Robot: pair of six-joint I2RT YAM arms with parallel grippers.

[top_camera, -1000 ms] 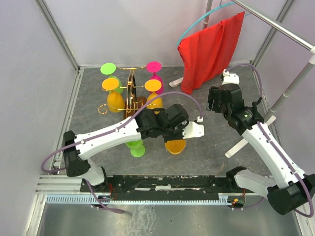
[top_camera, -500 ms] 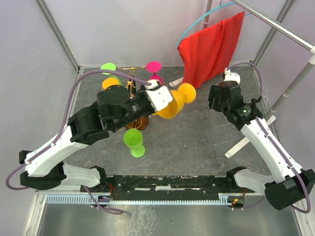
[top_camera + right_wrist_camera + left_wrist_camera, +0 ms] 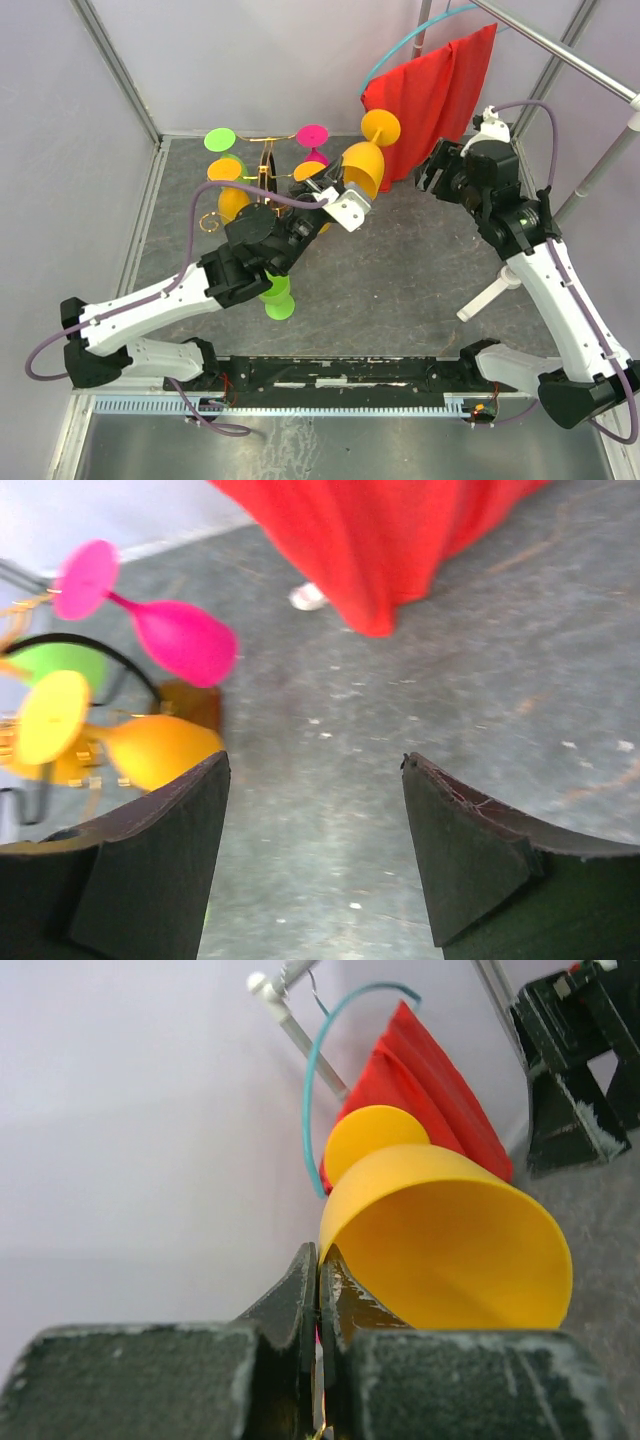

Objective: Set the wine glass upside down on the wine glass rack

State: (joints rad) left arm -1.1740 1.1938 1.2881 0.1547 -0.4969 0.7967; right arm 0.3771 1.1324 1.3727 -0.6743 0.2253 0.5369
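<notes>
An orange wine glass is up in the air, tilted, its round foot pointing toward the back right. My left gripper is shut on the glass's rim, and the bowl takes up the middle right of the left wrist view. The wine glass rack stands at the back left with thin gold wire arms, its base mostly hidden behind my left arm. Pink, green and orange glasses hang on it upside down. My right gripper hovers open just right of the held glass, with nothing between its fingers.
A green glass stands on the table in front of the rack, partly under my left arm. A red cloth hangs from a teal hanger at the back right. A white stand's leg crosses the right side.
My left arm has lifted the orange glass off the table and swung it up toward the back right. My right gripper has risen and shifted slightly back, with its jaws a little wider.
</notes>
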